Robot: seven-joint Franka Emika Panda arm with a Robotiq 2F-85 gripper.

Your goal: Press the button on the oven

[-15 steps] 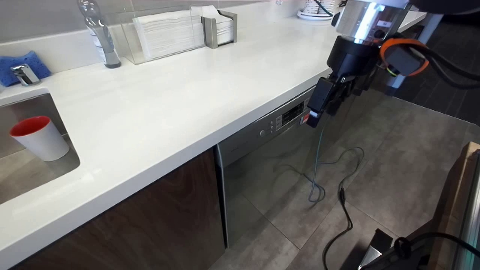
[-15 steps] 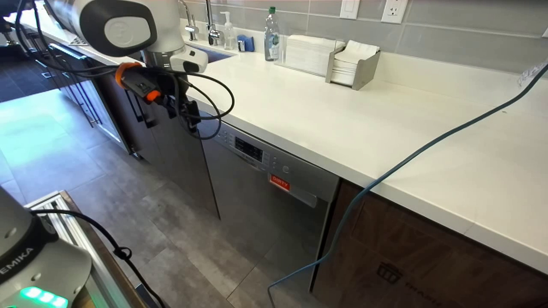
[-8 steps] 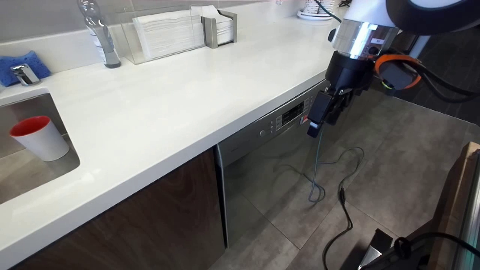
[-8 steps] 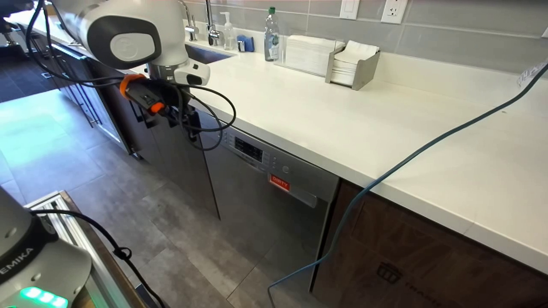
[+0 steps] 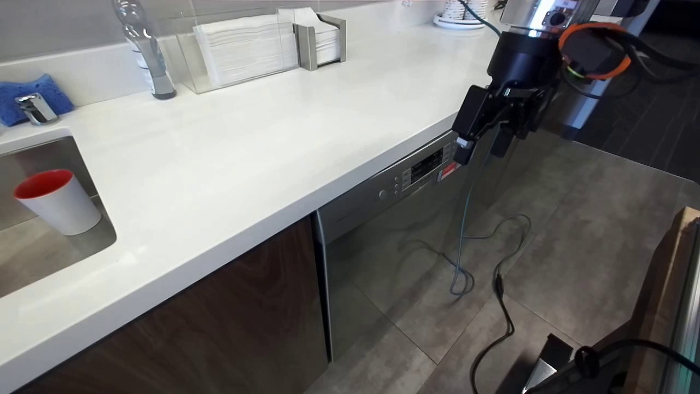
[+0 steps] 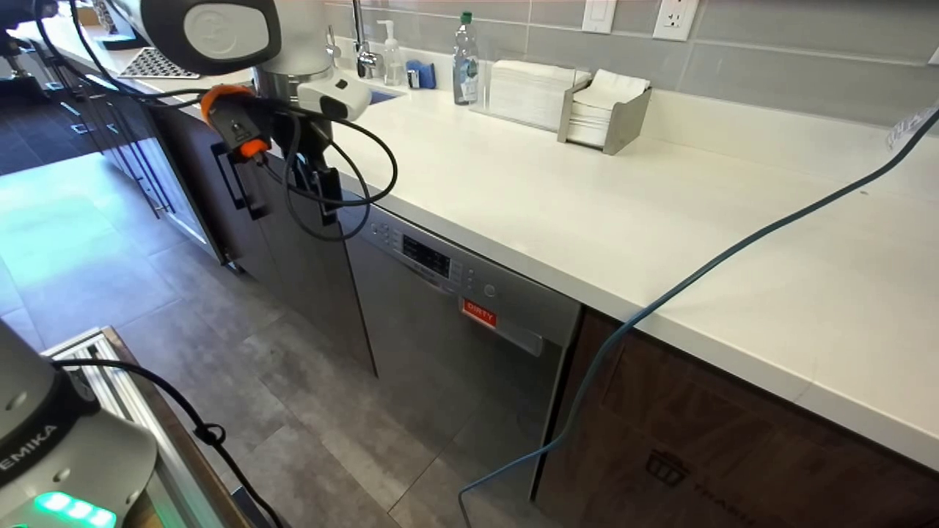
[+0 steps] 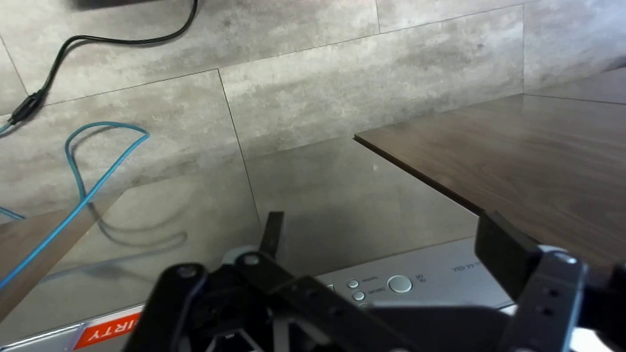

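The dishwasher (image 6: 440,352) sits under the front edge of the white countertop (image 6: 697,198), its control strip (image 6: 539,297) just below that edge, with a dark display (image 6: 425,256) and, lower down, a red DIRTY sign (image 6: 479,312). In both exterior views the gripper (image 5: 482,150) hangs out past the front edge, apart from the strip, its fingers (image 7: 501,254) spread wide; in the wrist view the dishwasher's round On/Off button (image 7: 400,283) shows between them. The steel sink (image 5: 57,150), let into the countertop between front and back edges, holds a white cup (image 5: 68,210) with a red inside. By the back edge, near the sink's corner, a blue sponge (image 5: 49,96) lies just behind a small chrome fitting (image 5: 36,109). Farther along that edge stands a clear bottle (image 6: 465,62) with a green cap; how full it is, I cannot tell. Just beside it a clear acrylic holder (image 5: 192,65) bears a thick stack of white paper towels (image 5: 246,49), and next to that a grey metal holder (image 6: 629,121) is filled with a narrower pile of white napkins (image 6: 590,117)
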